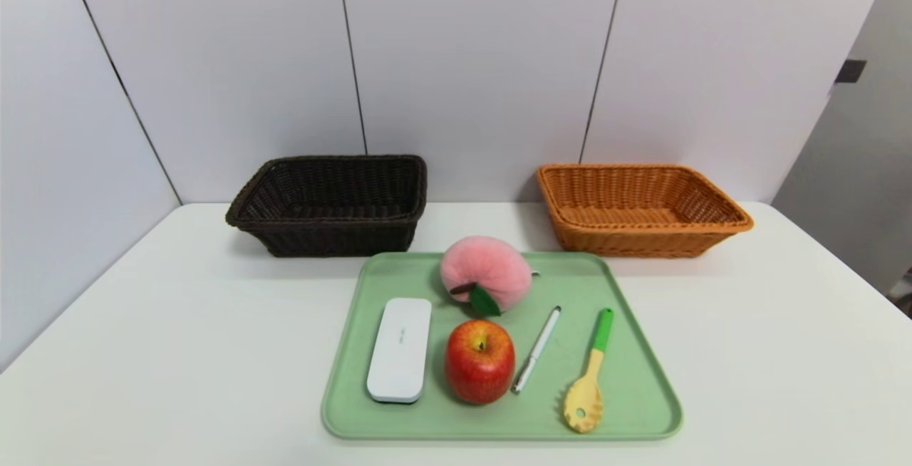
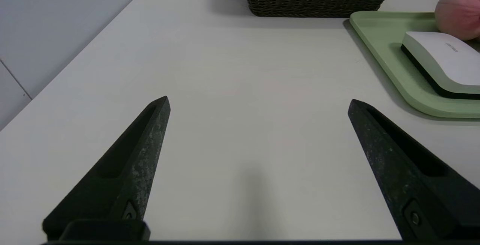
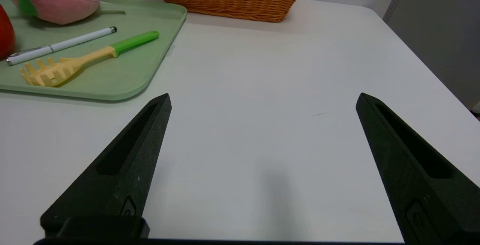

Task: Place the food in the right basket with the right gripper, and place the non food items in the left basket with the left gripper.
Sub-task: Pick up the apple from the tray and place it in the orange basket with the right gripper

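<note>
A green tray in the middle of the table carries a red apple, a pink plush peach, a white case, a white pen and a yellow spoon with a green handle. The dark left basket and the orange right basket stand behind the tray, both with nothing inside. My left gripper is open over bare table near the tray's left side. My right gripper is open over bare table off the tray's right side. Neither arm shows in the head view.
White wall panels close the back and left of the white table. The table's right edge drops off beside a grey surface.
</note>
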Controlling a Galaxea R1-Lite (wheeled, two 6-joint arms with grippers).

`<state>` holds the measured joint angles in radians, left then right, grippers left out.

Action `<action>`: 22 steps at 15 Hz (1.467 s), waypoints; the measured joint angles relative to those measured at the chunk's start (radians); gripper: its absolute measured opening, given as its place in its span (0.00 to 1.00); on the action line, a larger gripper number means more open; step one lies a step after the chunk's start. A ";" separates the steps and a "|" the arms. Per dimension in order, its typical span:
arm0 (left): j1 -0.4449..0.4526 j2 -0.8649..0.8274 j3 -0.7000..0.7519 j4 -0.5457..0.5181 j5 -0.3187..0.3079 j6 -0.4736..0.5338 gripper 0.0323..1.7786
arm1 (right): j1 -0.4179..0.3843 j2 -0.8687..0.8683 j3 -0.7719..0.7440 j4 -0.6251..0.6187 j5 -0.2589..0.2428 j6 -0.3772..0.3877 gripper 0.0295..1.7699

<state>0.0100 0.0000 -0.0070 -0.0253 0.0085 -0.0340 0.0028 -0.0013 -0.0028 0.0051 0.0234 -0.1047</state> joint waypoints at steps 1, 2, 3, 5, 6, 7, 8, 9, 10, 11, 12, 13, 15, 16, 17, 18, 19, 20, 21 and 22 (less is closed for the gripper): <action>0.000 0.000 -0.010 0.009 -0.007 0.000 0.95 | 0.000 0.000 -0.008 0.001 0.000 0.003 0.96; 0.000 0.000 -0.030 0.030 -0.011 0.000 0.95 | 0.000 0.000 -0.021 0.005 0.004 0.003 0.96; 0.000 0.000 -0.061 0.063 -0.020 0.000 0.95 | 0.000 0.004 -0.046 0.017 0.014 0.002 0.96; 0.000 0.004 -0.159 0.169 -0.038 0.005 0.95 | -0.001 0.039 -0.125 0.072 0.041 0.001 0.96; 0.000 0.010 -0.219 0.232 -0.040 0.007 0.95 | -0.002 0.073 -0.185 0.111 0.060 0.000 0.96; 0.000 0.028 -0.291 0.308 -0.041 0.008 0.95 | -0.004 0.118 -0.241 0.150 0.080 0.000 0.96; 0.000 0.060 -0.362 0.381 -0.043 0.008 0.95 | -0.005 0.173 -0.298 0.184 0.100 0.000 0.96; 0.000 0.105 -0.433 0.450 -0.044 0.009 0.95 | -0.006 0.242 -0.364 0.217 0.118 0.000 0.96; 0.000 0.161 -0.496 0.514 -0.050 0.009 0.95 | -0.007 0.318 -0.430 0.246 0.134 -0.001 0.96; 0.000 0.221 -0.551 0.552 -0.063 0.009 0.95 | -0.006 0.390 -0.498 0.268 0.146 -0.001 0.96; 0.000 0.284 -0.600 0.570 -0.080 0.007 0.95 | -0.004 0.478 -0.588 0.298 0.158 0.001 0.96; 0.000 0.353 -0.646 0.577 -0.093 0.006 0.95 | 0.001 0.564 -0.687 0.328 0.167 0.007 0.96; 0.000 0.479 -0.714 0.584 -0.107 0.004 0.95 | 0.036 0.739 -0.896 0.417 0.178 0.045 0.96; 0.000 0.550 -0.743 0.586 -0.110 0.001 0.95 | 0.068 0.825 -0.987 0.470 0.179 0.076 0.96; 0.000 0.616 -0.772 0.586 -0.111 -0.004 0.95 | 0.112 0.911 -1.074 0.521 0.177 0.118 0.96; -0.001 0.681 -0.802 0.585 -0.113 -0.009 0.95 | 0.177 1.000 -1.157 0.574 0.165 0.171 0.96; -0.004 0.746 -0.833 0.583 -0.114 -0.013 0.95 | 0.250 1.081 -1.223 0.614 0.142 0.226 0.96; -0.013 0.799 -0.859 0.578 -0.114 -0.016 0.95 | 0.328 1.158 -1.281 0.642 0.107 0.287 0.96; -0.027 0.855 -0.882 0.565 -0.114 -0.020 0.95 | 0.410 1.240 -1.337 0.660 0.061 0.360 0.96; -0.043 0.906 -0.899 0.539 -0.113 -0.025 0.95 | 0.469 1.307 -1.384 0.676 0.021 0.422 0.96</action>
<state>-0.0332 0.9057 -0.9057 0.5136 -0.1049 -0.0589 0.4713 1.3055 -1.3864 0.6811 0.0440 0.3170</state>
